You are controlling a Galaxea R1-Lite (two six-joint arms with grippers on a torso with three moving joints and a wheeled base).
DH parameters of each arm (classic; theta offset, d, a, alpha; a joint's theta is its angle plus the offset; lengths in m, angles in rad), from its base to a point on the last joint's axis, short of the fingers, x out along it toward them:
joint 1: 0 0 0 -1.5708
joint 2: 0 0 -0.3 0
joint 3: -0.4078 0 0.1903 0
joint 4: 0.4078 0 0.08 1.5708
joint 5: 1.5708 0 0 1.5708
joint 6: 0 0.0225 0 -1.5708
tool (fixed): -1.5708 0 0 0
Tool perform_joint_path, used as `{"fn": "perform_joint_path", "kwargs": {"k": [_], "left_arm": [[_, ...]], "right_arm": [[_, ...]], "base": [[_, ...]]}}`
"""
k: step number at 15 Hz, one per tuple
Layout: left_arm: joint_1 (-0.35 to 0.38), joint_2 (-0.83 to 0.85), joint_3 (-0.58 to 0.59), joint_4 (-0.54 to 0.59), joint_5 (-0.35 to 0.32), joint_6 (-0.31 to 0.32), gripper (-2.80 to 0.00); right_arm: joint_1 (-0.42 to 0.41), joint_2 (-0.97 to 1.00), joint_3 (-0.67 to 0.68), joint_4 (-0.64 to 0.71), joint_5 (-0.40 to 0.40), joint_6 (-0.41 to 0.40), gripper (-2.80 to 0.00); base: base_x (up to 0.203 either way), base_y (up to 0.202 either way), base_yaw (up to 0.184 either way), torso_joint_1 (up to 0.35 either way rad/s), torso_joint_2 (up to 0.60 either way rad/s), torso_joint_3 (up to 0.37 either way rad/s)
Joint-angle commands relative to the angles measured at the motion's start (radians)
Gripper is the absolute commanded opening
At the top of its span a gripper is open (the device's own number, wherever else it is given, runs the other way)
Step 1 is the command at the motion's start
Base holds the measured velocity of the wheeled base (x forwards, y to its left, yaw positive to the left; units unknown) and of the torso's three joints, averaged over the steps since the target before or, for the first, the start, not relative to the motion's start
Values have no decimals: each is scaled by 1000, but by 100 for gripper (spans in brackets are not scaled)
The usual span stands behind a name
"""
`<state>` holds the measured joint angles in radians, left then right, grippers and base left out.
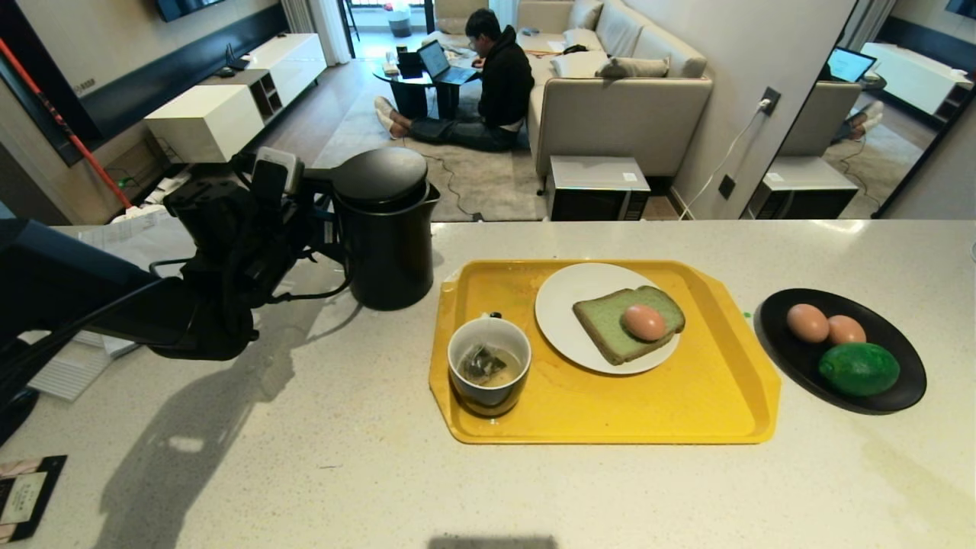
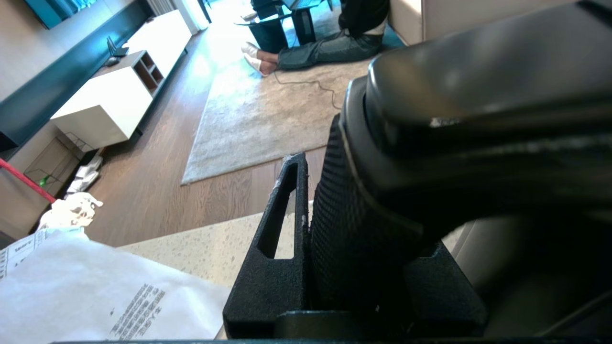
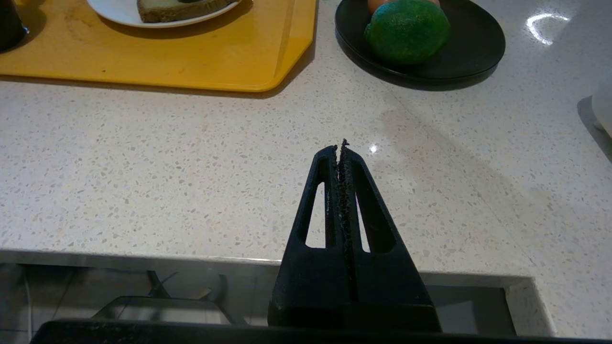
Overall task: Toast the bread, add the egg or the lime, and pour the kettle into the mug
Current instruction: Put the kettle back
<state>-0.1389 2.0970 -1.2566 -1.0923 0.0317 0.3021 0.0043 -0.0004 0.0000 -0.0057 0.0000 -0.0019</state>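
The left gripper (image 2: 354, 267) pinches the kettle (image 1: 385, 229) handle; the mug (image 1: 489, 374) has liquid already, so next: let go.

Matte black kettle (image 1: 385, 229), yellow tray (image 1: 709, 404), white plate (image 1: 560, 320), pale green bread (image 1: 606, 324) with tan crust, pinkish-brown egg (image 1: 644, 322), dark-green lime (image 1: 859, 369), speckled off-white counter (image 1: 534, 496).

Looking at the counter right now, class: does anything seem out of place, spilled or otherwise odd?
One thing: a whole egg, still in its shell, sits loose on the bread, where it could roll off. The yellow tray shows faint stains. The mug stands upright, and the left gripper holds the kettle by its handle.
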Motion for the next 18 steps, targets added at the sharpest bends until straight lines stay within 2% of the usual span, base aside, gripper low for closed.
{"fn": "perform_joint_path", "kwargs": {"k": [1,6,10,18], "left_arm": [[2,-11,8,-3,1,3,-280],[5,-24,9,-1,3,8,-280],[9,-65,81,2,8,8,-280],[1,-83,83,45,8,6,-280]], "right_arm": [[0,0,0,0,0,0,-280],[0,0,0,0,0,-1,-280],[0,0,2,0,0,0,-280],[0,0,0,0,0,0,-280]], "base": [[0,0,0,0,0,0],[0,0,0,0,0,0],[0,0,0,0,0,0],[0,0,0,0,0,0]]}}
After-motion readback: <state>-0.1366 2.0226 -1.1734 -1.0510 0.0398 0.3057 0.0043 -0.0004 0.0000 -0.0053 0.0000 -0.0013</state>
